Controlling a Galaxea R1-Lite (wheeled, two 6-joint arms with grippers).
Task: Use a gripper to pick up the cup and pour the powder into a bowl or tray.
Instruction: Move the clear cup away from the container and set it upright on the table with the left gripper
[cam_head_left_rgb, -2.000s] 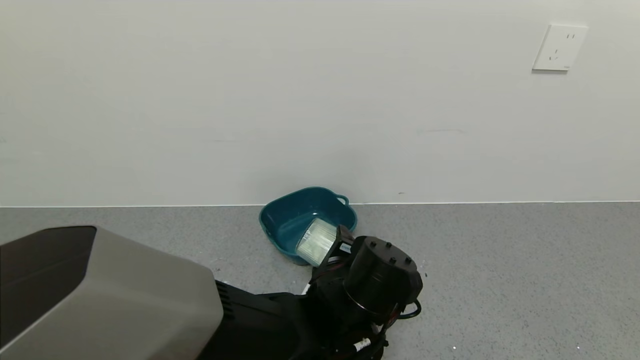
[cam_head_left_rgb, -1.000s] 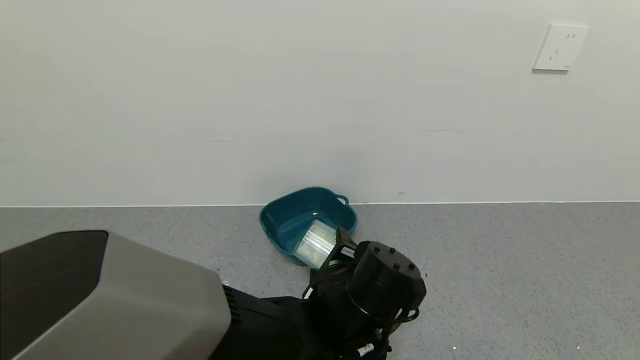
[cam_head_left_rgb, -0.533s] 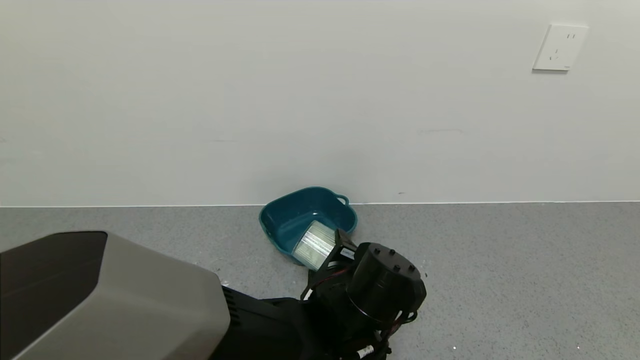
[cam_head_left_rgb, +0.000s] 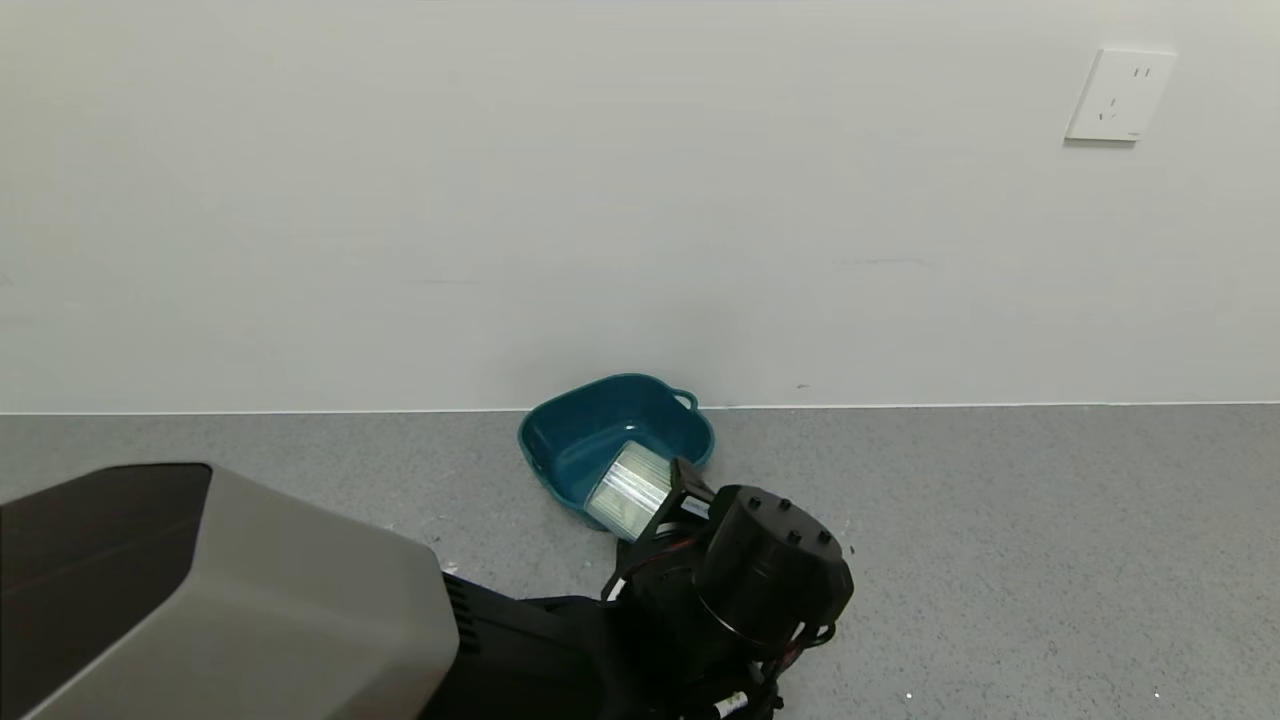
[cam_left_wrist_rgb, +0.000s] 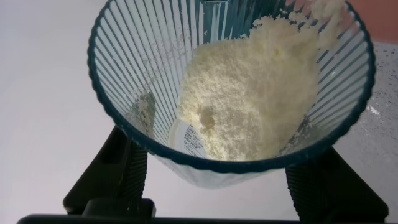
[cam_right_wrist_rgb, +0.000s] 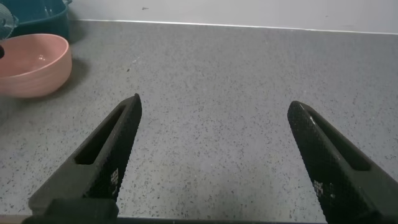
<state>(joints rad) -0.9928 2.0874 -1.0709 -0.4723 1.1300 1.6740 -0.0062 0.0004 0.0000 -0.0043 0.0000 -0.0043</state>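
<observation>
From the head view, the left gripper (cam_head_left_rgb: 668, 500) clamps the ribbed cup (cam_head_left_rgb: 628, 489), tilted at the near edge of the teal tray (cam_head_left_rgb: 560, 425) on the grey counter (cam_head_left_rgb: 1000, 520). The left wrist view shows cream powder (cam_left_wrist_rgb: 249, 99) heaped inside the cup, a finger (cam_left_wrist_rgb: 121, 171) on either side. In the right wrist view, the right gripper (cam_right_wrist_rgb: 217, 155) hangs wide apart over the counter, the pink bowl (cam_right_wrist_rgb: 31, 65) beside the tray.

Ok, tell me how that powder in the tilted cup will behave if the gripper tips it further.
The powder looks fine and clumpy, banked against the cup wall, so it would probably slide out in lumps rather than a smooth stream. Grains cling to the ribs, so some will likely stay behind. The left gripper holds the cup.
</observation>
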